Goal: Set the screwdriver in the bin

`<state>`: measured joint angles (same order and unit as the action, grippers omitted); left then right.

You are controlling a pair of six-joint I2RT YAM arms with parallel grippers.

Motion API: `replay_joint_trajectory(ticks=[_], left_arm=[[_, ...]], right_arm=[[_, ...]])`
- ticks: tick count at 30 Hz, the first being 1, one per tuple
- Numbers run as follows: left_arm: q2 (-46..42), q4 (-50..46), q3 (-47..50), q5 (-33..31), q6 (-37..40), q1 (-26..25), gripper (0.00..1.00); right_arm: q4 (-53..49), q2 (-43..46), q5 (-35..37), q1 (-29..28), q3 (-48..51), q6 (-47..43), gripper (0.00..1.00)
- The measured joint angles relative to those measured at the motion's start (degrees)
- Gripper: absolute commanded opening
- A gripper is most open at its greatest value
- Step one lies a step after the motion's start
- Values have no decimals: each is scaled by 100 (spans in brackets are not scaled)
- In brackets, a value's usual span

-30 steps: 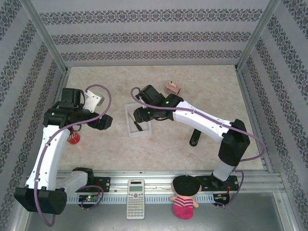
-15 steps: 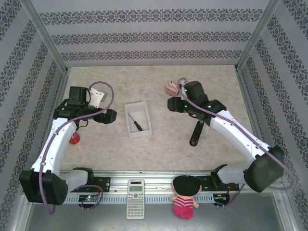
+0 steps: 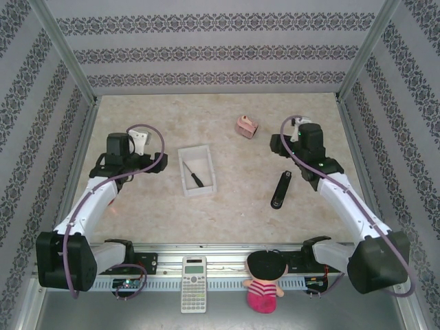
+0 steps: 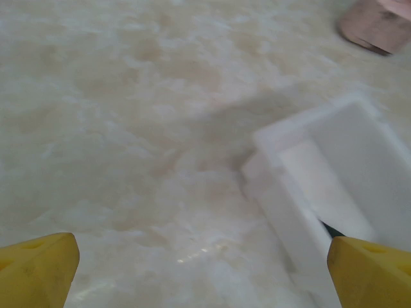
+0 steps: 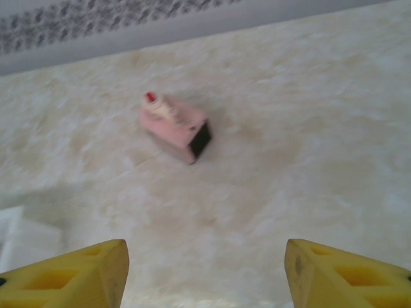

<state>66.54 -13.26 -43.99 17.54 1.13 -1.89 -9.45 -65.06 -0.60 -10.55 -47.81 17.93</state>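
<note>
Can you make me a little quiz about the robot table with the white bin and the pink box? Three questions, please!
1. True or false: the screwdriver lies inside the bin.
2. Where is the black bar? A) in the bin B) on the table, outside the bin C) on top of the pink box
3. Fill in: the left gripper and the right gripper are both ____ (open or shut).
Key: 1 true; 2 B; 3 open.
</note>
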Motion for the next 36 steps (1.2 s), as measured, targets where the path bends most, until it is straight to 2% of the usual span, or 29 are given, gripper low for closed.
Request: replay_joint_trajectory(ticks=[3, 6, 9, 10, 17, 26, 32, 36], left_arm=[[138, 658, 271, -485, -173, 2, 99], [264, 1386, 597, -750, -297, 26, 99], [321, 2214, 1193, -866, -319, 48, 99], [358, 2487, 1419, -935, -317, 48, 99], [1209, 4564, 2199, -1644, -260, 50, 99], [2485, 7222, 2872, -1788, -181, 107, 99], [2533, 7718, 2992, -1827, -160, 125, 99], [2533, 7698, 2859, -1985, -166, 125, 99]], right_arm=[[566, 181, 190, 409, 490, -52, 67], [1060, 282, 452, 568, 940, -275, 73], [1399, 437, 745, 634, 1342, -527, 81], [1561, 529, 861, 660, 1497, -601, 89], [2712, 809, 1327, 743, 2468, -752, 92], [4028, 402, 1296, 745, 3025, -1119, 95], [4990, -557, 1049, 859, 3198, -1432, 96], [5672, -1270, 793, 896, 3193, -1473, 97]])
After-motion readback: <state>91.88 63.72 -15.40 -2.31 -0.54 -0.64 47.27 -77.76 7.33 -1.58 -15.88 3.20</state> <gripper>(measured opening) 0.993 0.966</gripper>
